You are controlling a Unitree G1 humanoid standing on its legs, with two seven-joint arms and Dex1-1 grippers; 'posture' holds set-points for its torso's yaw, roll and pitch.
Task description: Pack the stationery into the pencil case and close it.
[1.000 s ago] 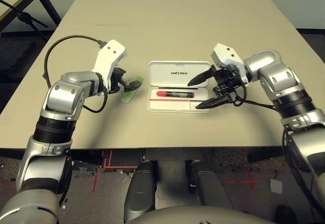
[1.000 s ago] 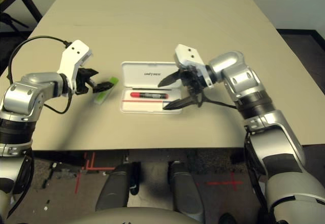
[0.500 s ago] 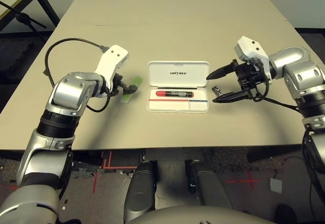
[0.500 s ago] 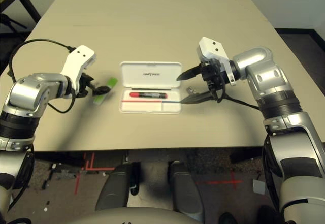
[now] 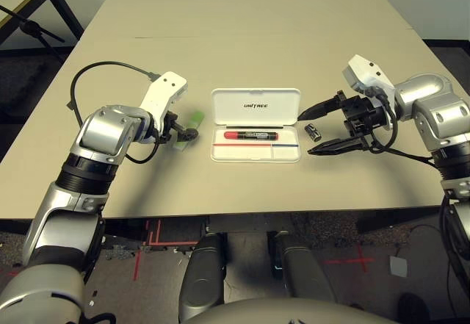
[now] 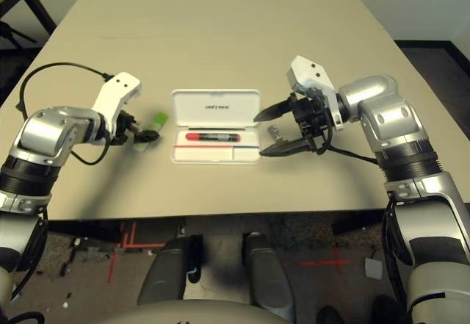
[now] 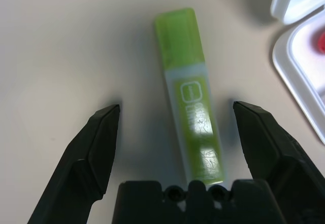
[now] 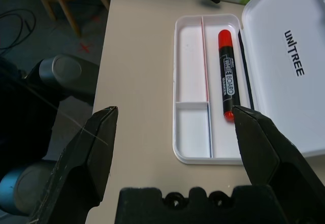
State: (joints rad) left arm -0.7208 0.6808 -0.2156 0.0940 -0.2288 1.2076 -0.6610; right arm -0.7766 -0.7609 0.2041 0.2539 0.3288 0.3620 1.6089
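Green stick point(image 7: 192, 102) between left tool's point(image 7: 176, 112) 2 open fingers point(image 7: 99, 148).

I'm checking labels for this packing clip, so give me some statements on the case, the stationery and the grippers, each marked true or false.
1. The pencil case lies open. True.
2. The red marker lies on the bare table. False: it lies in the case's tray.
3. The light-green stick is already packed. False: it lies on the table, between the open fingers of the left gripper.
4. The small silver-black cylinder is outside the case. True.
5. The right gripper is shut. False: its fingers stand apart.
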